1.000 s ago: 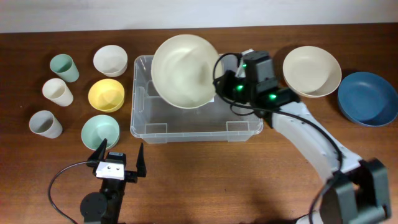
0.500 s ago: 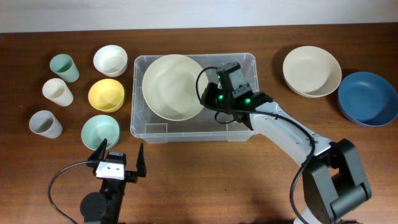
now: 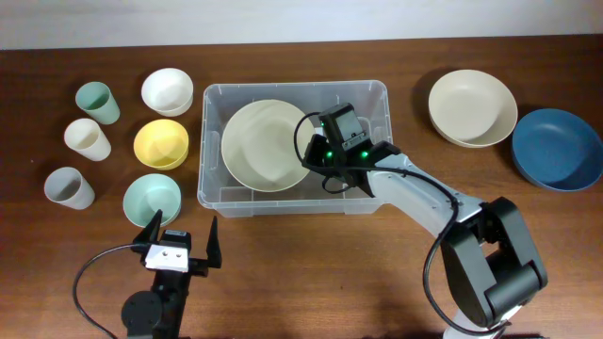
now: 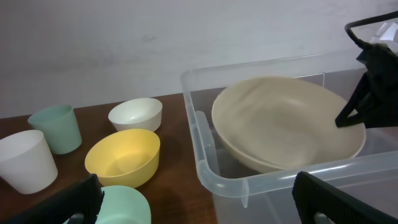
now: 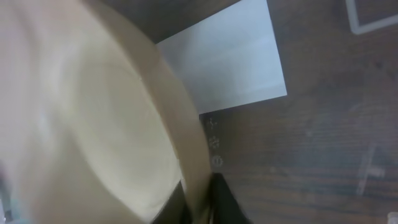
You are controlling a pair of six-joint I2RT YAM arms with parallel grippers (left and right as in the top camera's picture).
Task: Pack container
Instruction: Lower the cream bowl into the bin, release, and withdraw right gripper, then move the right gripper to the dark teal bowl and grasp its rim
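Cream bowl point(image 3: 267, 143) in container point(image 3: 294, 207); white label point(image 5: 224, 62) seen only by right wrist.

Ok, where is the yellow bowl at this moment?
Overhead view: the yellow bowl sits just left of the clear container, between the white bowl and the mint bowl.

A dark brown wooden table point(image 3: 311, 273) stands against a plain pale wall point(image 4: 124, 43).

One clear plastic container point(image 3: 283, 86), three large bowls point(image 3: 268, 141) point(image 3: 472, 108) point(image 3: 556, 148), three small bowls point(image 3: 168, 91) point(image 3: 161, 144) point(image 3: 151, 198), three cups point(image 3: 97, 102) point(image 3: 87, 138) point(image 3: 68, 187)
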